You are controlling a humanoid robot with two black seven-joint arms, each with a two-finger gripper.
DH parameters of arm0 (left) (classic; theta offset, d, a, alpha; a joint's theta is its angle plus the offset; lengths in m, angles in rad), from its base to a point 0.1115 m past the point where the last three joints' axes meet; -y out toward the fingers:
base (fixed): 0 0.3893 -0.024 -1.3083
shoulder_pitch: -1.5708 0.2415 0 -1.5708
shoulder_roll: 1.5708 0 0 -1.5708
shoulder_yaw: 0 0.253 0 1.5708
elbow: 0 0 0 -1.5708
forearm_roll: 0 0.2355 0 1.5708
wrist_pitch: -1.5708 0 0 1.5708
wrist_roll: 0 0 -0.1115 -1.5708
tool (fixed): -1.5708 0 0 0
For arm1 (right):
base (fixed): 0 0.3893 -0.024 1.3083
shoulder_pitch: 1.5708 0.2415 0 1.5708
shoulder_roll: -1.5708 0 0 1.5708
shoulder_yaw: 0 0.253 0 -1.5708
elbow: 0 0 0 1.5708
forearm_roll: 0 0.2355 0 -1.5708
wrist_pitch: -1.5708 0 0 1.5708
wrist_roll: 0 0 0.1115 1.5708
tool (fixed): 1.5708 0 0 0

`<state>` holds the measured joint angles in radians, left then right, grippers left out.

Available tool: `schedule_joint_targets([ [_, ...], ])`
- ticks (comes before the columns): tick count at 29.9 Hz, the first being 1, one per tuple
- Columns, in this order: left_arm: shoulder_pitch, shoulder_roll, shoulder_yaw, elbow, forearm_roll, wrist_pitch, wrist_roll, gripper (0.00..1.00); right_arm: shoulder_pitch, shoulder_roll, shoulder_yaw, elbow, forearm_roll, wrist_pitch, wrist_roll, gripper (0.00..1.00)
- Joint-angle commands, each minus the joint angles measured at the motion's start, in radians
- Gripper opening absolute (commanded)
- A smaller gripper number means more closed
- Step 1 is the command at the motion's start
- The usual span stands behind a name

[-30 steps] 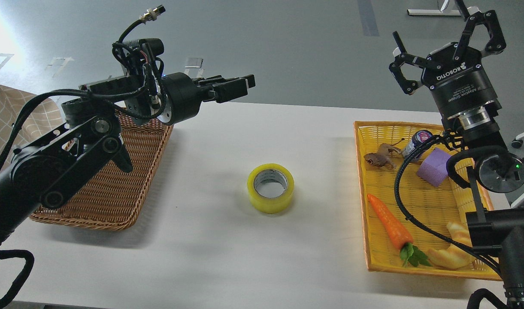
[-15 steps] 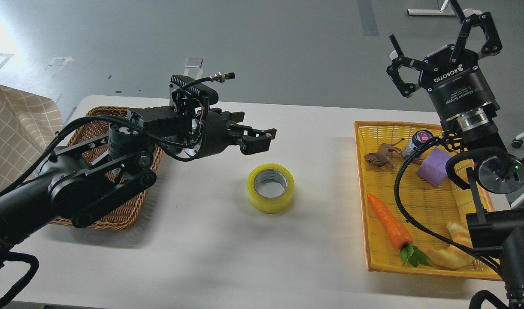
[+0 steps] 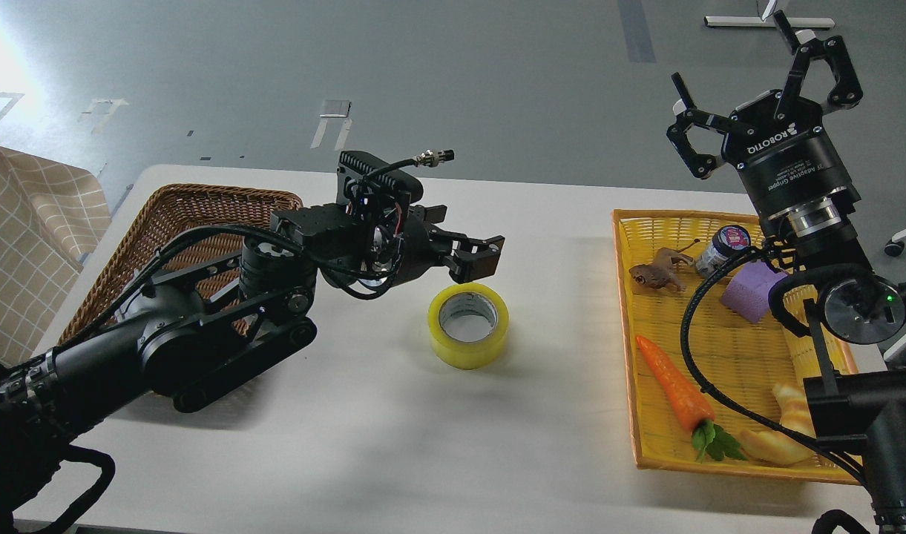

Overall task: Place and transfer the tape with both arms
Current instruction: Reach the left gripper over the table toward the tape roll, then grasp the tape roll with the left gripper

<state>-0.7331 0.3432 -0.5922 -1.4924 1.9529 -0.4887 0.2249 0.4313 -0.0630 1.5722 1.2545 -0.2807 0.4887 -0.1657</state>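
The roll of yellow tape (image 3: 468, 324) lies flat on the white table (image 3: 363, 445), its grey-white core facing up. My left gripper (image 3: 471, 252) hangs just above and behind the roll's far rim, fingers pointing right and spread fully, holding nothing. It does not touch the roll. My right gripper (image 3: 764, 85) is raised high above the far end of the yellow basket (image 3: 627, 386), fingers spread wide and empty.
A brown wicker basket (image 3: 178, 215) stands at the left under my left arm. The yellow basket holds a toy carrot (image 3: 674, 389), a croissant (image 3: 783, 437), a purple block (image 3: 749, 291), a small jar (image 3: 722, 248) and a brown toy animal (image 3: 657, 273).
My left arm has swung down and to the right, from above the wicker basket to just over the tape. My right gripper has drifted slightly down. The tape has not moved.
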Motion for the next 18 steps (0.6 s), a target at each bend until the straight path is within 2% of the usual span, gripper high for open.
schedule_joint_targets([
  [1, 0.001, -0.006, 0.025, 0.009, 0.000, 0.000, -0.006, 0.98, 0.003, 0.000, 0.002, 0.002, 0.000, 0.000, 0.000, 1.00],
  [10, -0.003, -0.007, 0.069, 0.083, 0.000, 0.000, -0.007, 0.98, 0.001, 0.000, 0.000, 0.002, 0.000, 0.000, 0.000, 1.00],
  [18, -0.008, -0.059, 0.087, 0.135, 0.003, 0.000, 0.004, 0.98, 0.000, 0.005, 0.000, 0.000, 0.000, 0.000, 0.000, 1.00],
])
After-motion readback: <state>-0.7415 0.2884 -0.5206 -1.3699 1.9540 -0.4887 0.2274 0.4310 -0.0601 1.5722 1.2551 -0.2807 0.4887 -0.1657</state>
